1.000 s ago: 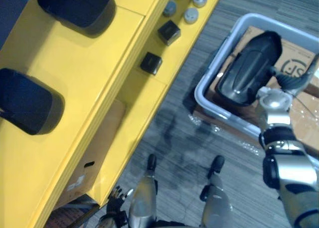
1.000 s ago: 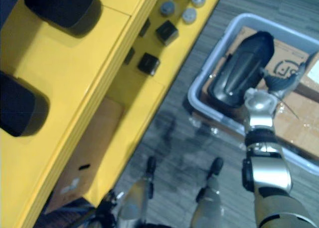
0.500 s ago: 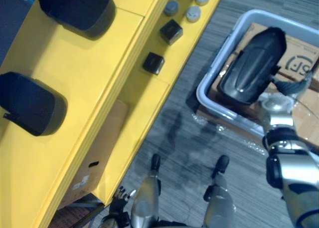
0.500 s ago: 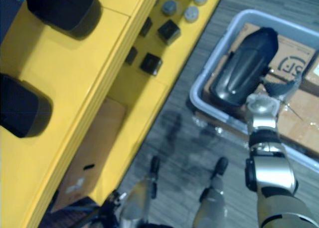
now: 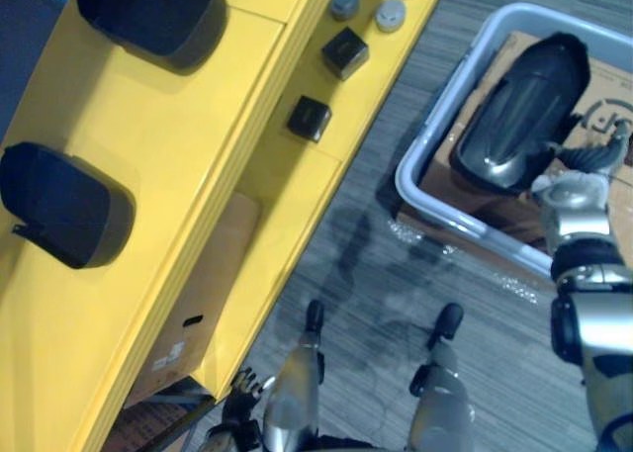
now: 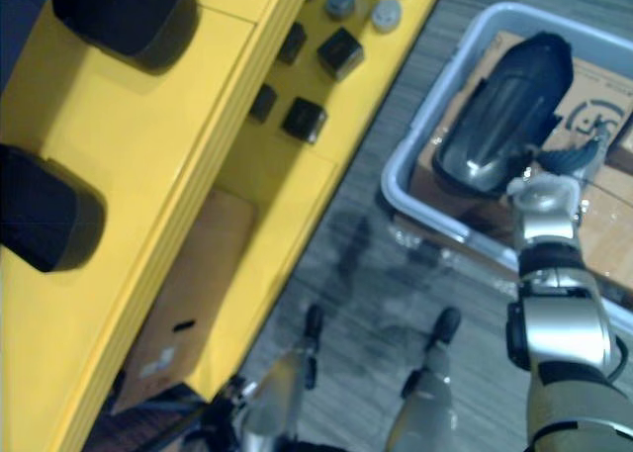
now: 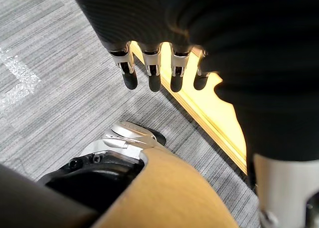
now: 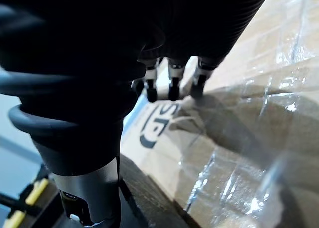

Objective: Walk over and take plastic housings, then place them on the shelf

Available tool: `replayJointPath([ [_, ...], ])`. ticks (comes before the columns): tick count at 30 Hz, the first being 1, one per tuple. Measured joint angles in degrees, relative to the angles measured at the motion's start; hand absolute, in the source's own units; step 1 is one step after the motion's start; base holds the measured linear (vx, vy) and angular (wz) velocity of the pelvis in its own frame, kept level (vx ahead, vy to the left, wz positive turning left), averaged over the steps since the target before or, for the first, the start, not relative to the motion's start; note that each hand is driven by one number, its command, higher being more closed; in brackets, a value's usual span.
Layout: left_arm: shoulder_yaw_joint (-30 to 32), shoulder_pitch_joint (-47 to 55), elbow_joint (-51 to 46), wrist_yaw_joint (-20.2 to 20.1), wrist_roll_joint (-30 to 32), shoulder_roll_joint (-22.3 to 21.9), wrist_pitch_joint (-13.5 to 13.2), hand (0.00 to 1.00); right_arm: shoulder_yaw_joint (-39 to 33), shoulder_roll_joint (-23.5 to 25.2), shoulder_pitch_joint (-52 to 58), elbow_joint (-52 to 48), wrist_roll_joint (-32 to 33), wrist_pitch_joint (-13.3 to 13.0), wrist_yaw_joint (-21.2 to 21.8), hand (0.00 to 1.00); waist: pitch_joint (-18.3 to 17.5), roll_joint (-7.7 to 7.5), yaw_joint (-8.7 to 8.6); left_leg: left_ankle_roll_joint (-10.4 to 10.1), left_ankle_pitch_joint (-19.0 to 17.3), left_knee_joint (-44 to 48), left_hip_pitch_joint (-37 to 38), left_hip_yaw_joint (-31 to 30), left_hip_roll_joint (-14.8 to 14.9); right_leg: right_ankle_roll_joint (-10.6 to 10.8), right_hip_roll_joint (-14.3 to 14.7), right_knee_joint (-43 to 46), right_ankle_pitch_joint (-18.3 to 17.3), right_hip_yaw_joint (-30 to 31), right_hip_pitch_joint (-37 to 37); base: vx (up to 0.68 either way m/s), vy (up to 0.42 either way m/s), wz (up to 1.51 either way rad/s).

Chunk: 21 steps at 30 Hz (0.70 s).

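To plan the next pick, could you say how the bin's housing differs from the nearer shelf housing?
The bin housing lies in the grey bin, glossy, beside the right hand; the shelf housing sits on the yellow shelf, untouched. Both are dark.

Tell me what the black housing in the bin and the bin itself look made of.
Housing: dark moulded plastic, glossy, judging by the streaky highlights on its smooth curved shell.
Bin: probably plastic too, pale grey, with a smooth rounded rim and a dull sheen.
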Motion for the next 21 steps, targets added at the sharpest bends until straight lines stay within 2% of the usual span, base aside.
replayJointPath([
  [6,0.0,0.0,0.0,-0.1,0.0,0.0,0.0,0.00,1.2,-2.6,-0.8,1.4,-8.3,5.3,5.0,1.00,0.0,0.00,0.07,-0.1,0.2,-0.1,-0.1,-0.8,0.0,0.0,0.0,0.0,0.0,-0.9,0.4,-0.01,-0.002,0.05],
  [11,-0.5,-0.1,-0.1,-0.1,0.0,0.3,0.2,0.00,2.5,-4.2,-2.2,3.4,-13.1,8.2,10.4,1.00,0.0,0.00,0.11,-0.2,0.3,-0.3,-0.1,-1.0,0.1,0.0,0.1,0.0,-0.1,-1.1,0.5,0.00,-0.001,0.02],
  [15,-0.6,-0.3,-0.2,-0.1,0.0,0.3,0.3,0.00,2.5,-4.3,-2.3,4.8,-15.8,8.9,13.4,1.00,0.0,0.00,0.38,-0.1,0.6,-1.0,0.0,-1.2,0.1,0.0,0.1,0.0,-0.1,-1.3,0.5,0.01,-0.001,0.02],
  [21,-0.6,-0.3,-0.4,-0.1,0.1,0.4,0.3,0.00,4.1,-4.4,-2.3,5.4,-21.4,9.9,15.3,1.00,0.1,-0.11,0.35,-0.2,0.7,-1.0,0.0,-1.2,0.1,0.0,0.1,0.0,-0.1,-1.3,0.5,0.00,0.000,0.00],
])
